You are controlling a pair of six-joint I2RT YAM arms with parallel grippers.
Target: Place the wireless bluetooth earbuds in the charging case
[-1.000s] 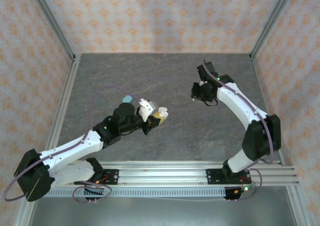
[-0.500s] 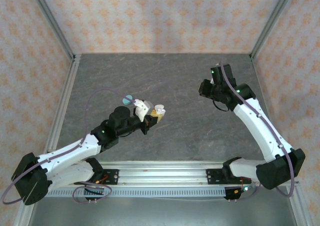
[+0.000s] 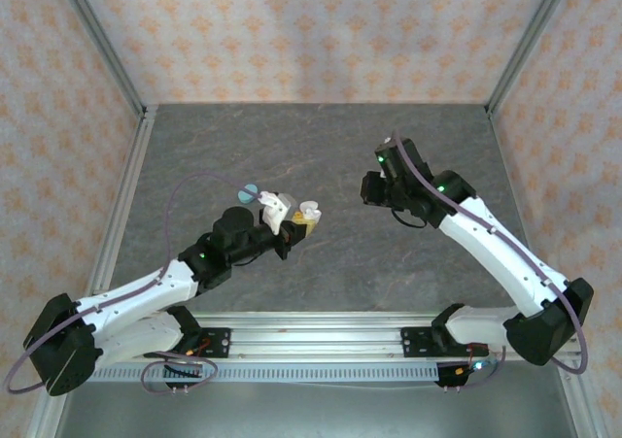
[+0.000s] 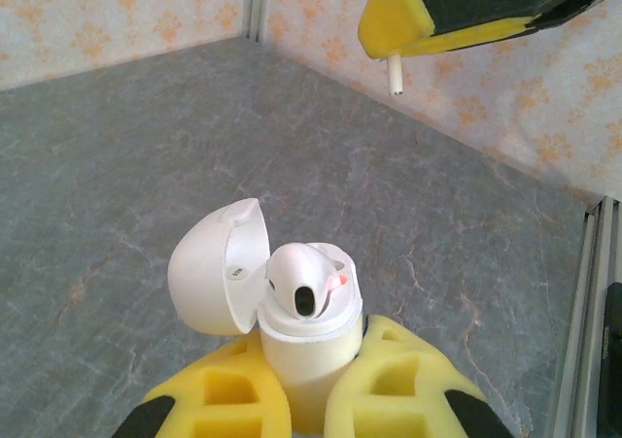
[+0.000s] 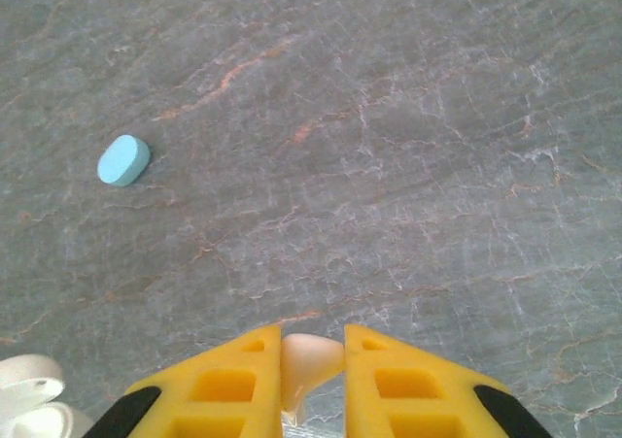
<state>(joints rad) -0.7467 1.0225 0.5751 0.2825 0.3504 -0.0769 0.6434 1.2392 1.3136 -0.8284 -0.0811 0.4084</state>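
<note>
One white earbud (image 4: 303, 285) sits in the open case (image 4: 309, 349) that my left end effector (image 4: 309, 389) clamps; my right end effector (image 5: 313, 349), at its two o'clock, pinches the second earbud (image 5: 309, 368), not yet inserted.

No legible text or markings

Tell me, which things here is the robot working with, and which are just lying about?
In the job:
white charging case, lid open, in left jaws; white earbud seated inside; second white earbud in right jaws.

Lying about:
teal closed case on table.
</note>
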